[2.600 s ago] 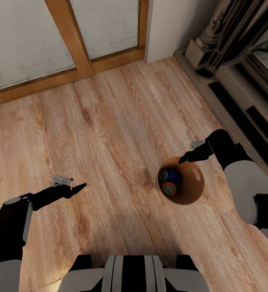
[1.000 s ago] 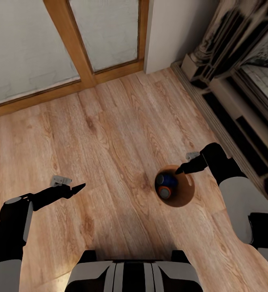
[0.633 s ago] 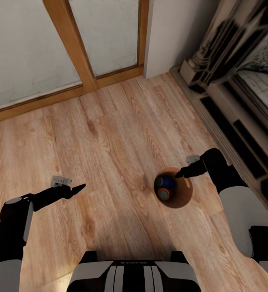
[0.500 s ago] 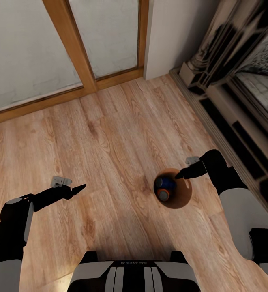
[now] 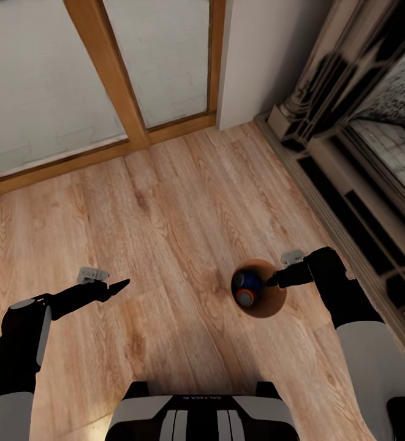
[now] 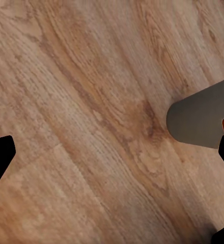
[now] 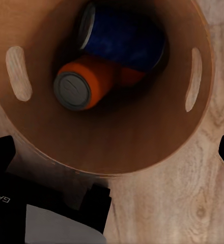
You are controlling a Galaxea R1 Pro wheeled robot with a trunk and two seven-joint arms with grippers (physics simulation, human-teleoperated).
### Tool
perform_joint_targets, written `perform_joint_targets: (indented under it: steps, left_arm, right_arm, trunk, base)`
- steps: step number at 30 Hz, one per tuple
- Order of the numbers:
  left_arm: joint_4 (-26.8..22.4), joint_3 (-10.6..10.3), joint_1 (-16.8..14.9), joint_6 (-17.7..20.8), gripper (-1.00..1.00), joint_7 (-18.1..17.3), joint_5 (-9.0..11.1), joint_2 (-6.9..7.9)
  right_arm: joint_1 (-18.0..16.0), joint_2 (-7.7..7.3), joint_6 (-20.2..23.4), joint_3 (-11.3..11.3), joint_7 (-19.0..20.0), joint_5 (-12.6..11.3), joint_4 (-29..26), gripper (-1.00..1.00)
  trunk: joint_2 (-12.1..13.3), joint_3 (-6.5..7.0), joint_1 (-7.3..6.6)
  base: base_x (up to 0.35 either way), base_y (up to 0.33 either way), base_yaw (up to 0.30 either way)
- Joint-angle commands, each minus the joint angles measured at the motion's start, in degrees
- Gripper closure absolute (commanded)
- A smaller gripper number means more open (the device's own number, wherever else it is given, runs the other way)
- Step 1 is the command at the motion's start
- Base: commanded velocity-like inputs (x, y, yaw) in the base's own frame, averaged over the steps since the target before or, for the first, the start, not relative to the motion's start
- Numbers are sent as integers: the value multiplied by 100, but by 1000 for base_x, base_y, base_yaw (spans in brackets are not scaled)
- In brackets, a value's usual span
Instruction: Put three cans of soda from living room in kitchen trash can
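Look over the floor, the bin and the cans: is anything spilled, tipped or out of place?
Nothing stands out. The bin stands upright on the wood floor, with a blue can and an orange can lying inside it.

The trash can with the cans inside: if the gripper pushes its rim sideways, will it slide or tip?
The trash can probably tips rather than slides: it tapers toward the base. The blue can and orange can lying loose inside would likely roll and shift the weight. It looks light.
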Motion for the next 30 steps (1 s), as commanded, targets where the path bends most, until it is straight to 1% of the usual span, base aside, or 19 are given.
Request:
perform_joint_targets:
  steps: [1,5,8,9,10,15,17,19,23,27,30]
  left_arm:
    - [0,0,0,-1,-100,0,-1,0]
    - [4,0,0,-1,-100,0,-1,-2]
    - [8,0,0,4,-100,0,-1,-2]
    - [10,0,0,9,-100,0,-1,-2]
    - [14,0,0,33,-100,5,-1,-1]
    - [16,0,2,41,-100,53,-1,-1]
    - [16,0,1,43,-100,65,-1,-1]
    - [16,-3,0,48,-100,76,-6,-1]
    - [14,-7,0,69,-100,76,-6,-1]
    - [0,-8,13,297,-100,68,6,8]
    - [12,-9,128,361,-100,70,-5,13]
  right_arm:
    - [332,-1,0,1,-1,6,-442,-100]
    - [969,-11,0,-8,5,10,-1222,-100]
    - [1363,-45,0,-27,17,8,-1698,-100]
    - [1427,-52,0,-32,20,5,-1768,-100]
    - [1746,-75,0,-199,55,-5,-1984,-100]
    - [1950,-78,0,-335,92,-10,-2163,-100]
    - [2059,-75,0,-342,81,-1,-2210,-100]
    - [2288,-79,0,-348,75,3,-2252,-100]
    - [2394,-83,-231,-365,97,8,-2266,-100]
    - [2537,-97,-374,-384,121,9,-2327,-100]
    - [2674,-103,-429,-388,130,7,-2376,-100]
  trunk:
    - [42,27,-22]
    - [202,129,-110]
    - [322,195,-176]
    - [362,215,-198]
    - [403,233,-220]
    - [603,325,-330]
    - [683,361,-374]
    - [763,396,-418]
    - [924,469,-506]
    - [1084,547,-593]
    - [1205,608,-659]
  base:
    - [0,0,0]
    - [0,0,0]
    - [0,0,0]
    - [0,0,0]
    - [0,0,0]
    - [0,0,0]
    - [0,0,0]
    - [0,0,0]
    - [0,0,0]
    - [0,0,0]
    - [0,0,0]
